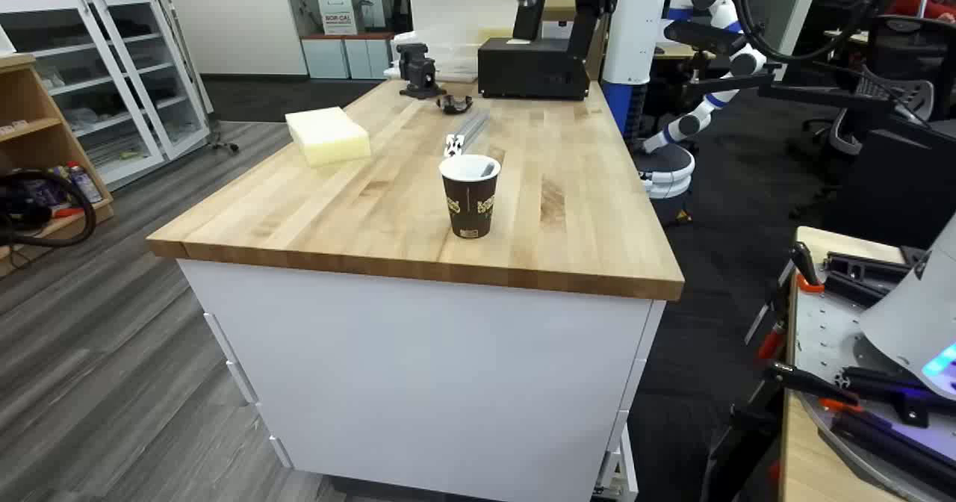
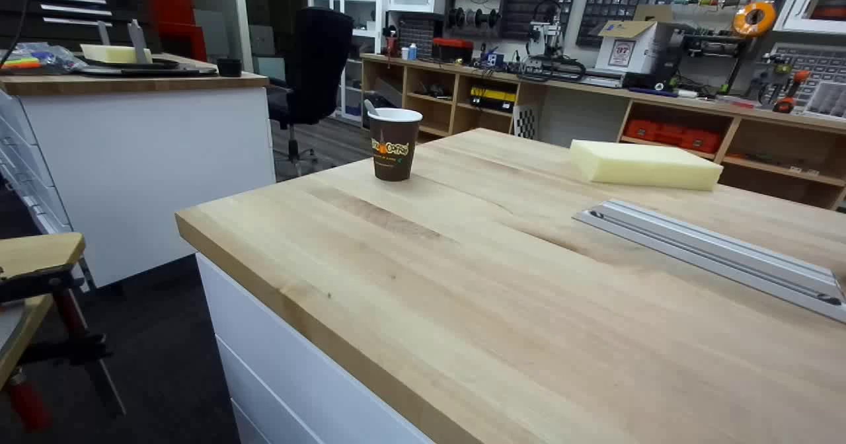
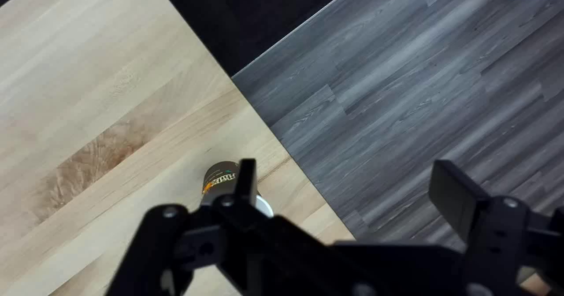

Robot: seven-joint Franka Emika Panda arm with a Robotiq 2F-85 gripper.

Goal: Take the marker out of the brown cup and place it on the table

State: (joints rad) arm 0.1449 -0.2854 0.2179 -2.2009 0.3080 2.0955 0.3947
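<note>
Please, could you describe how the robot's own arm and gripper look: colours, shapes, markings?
The gripper is black, with two blocky fingers on angular, jointed links. Round, paler screw heads dot the links. I can make out no lettering on it. At an exterior view's right edge, a smooth, curved white part with a glowing blue light is probably the arm's base.

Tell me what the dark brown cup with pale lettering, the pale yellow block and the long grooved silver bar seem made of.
The brown cup looks like smooth printed paper, judging by its lettering and white rim. The yellow block is probably matte foam, dull and evenly coloured. The silver bar seems satin metal, perhaps aluminium, from its grey sheen and straight slots.
</note>
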